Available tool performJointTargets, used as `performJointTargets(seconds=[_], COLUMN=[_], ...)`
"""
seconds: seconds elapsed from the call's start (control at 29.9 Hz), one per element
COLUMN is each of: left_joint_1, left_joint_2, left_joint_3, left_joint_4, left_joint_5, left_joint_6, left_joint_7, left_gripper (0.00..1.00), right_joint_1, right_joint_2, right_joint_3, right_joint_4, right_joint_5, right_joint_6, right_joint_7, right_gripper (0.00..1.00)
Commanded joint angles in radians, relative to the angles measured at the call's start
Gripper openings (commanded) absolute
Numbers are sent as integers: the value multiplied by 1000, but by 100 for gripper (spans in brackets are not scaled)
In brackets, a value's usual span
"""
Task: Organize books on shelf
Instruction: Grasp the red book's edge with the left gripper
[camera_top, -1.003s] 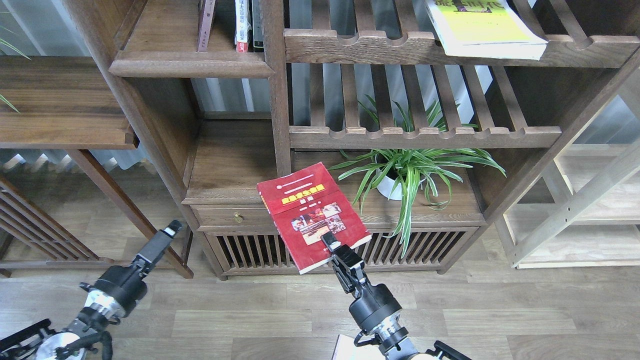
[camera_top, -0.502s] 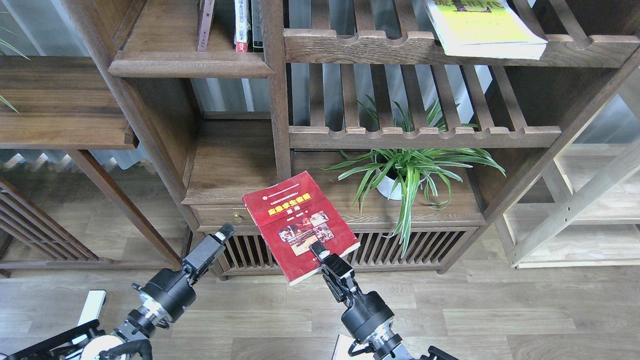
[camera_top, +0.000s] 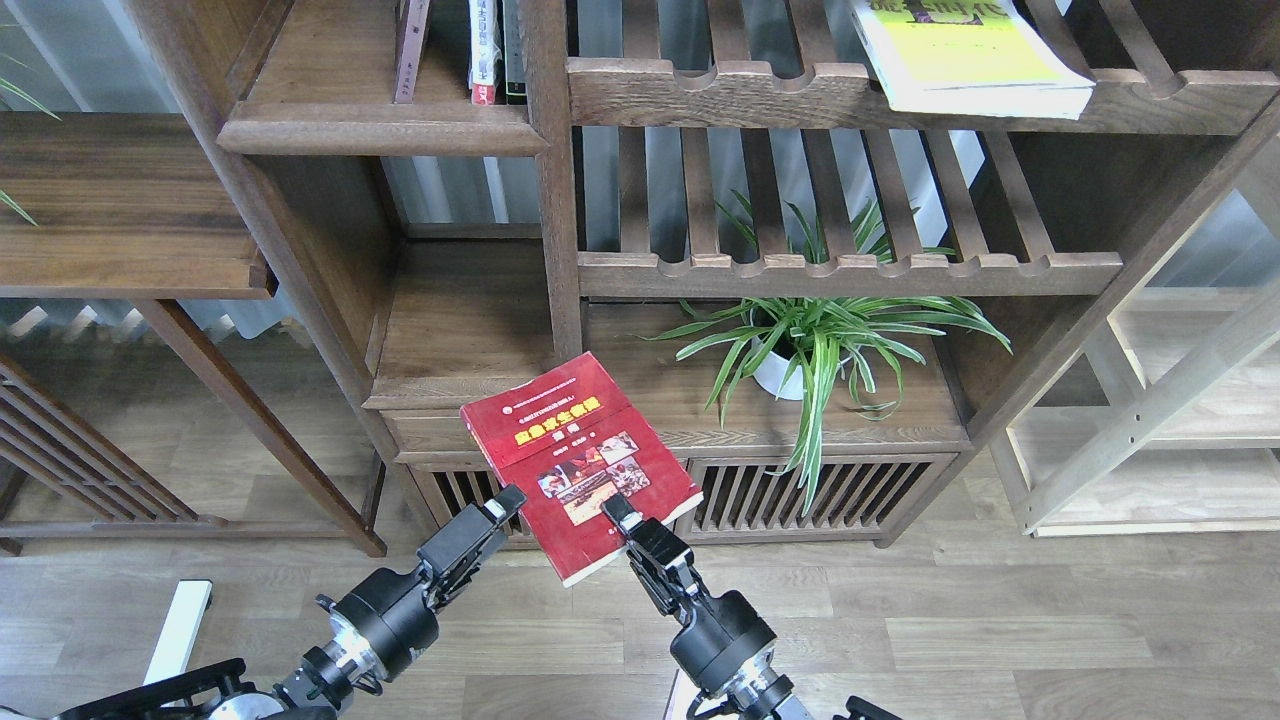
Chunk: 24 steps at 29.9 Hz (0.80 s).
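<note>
Right gripper (camera_top: 622, 518), lower center of frame, is clamped on the near edge of the red book (camera_top: 575, 462), holding it tilted in the air in front of the bookcase's lower drawer section. Over the last second the book has slid left and slightly down in frame, off the potted plant (camera_top: 815, 345) side. Left gripper (camera_top: 498, 510) has come up fast from lower left and now sits right at the book's left edge; contact can't be confirmed, and I can't tell if its fingers are open or closed.

Judgement: looks like a 2-arm handover or regrasp being set up, with the left arm likely to take or support the book before shelving.

Target is probably the shelf (camera_top: 380, 125) at upper left, where 3 thin upright spines (camera_top: 485, 50) already stand. The yellow-green book (camera_top: 965, 55) lies flat on the slatted rack (camera_top: 800, 95) at upper right, not yet moved. Lavender book not clearly visible.
</note>
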<state>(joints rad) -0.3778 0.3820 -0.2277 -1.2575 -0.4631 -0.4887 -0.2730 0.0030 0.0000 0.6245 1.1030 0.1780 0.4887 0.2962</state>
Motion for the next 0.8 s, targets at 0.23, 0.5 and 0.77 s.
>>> performJointTargets(seconds=[0.23,0.5,0.77], left_joint_1=[-93,-131,-141], left_joint_2=[1,-6,-6], left_joint_3=[36,68,79], left_joint_4=[0,4,15], left_joint_5=[-126,-135,-131], left_joint_6=[0,0,0], left_joint_7=[0,-2,-12], left_gripper=[96,88,71], right_joint_1=[0,0,0], right_joint_2=[0,0,0], right_joint_3=[-8,-8,-9], right_joint_4=[6,6,6], right_joint_5=[1,1,1], right_joint_6=[0,0,0], right_joint_7=[0,-2,-2], right_gripper=[4,4,4])
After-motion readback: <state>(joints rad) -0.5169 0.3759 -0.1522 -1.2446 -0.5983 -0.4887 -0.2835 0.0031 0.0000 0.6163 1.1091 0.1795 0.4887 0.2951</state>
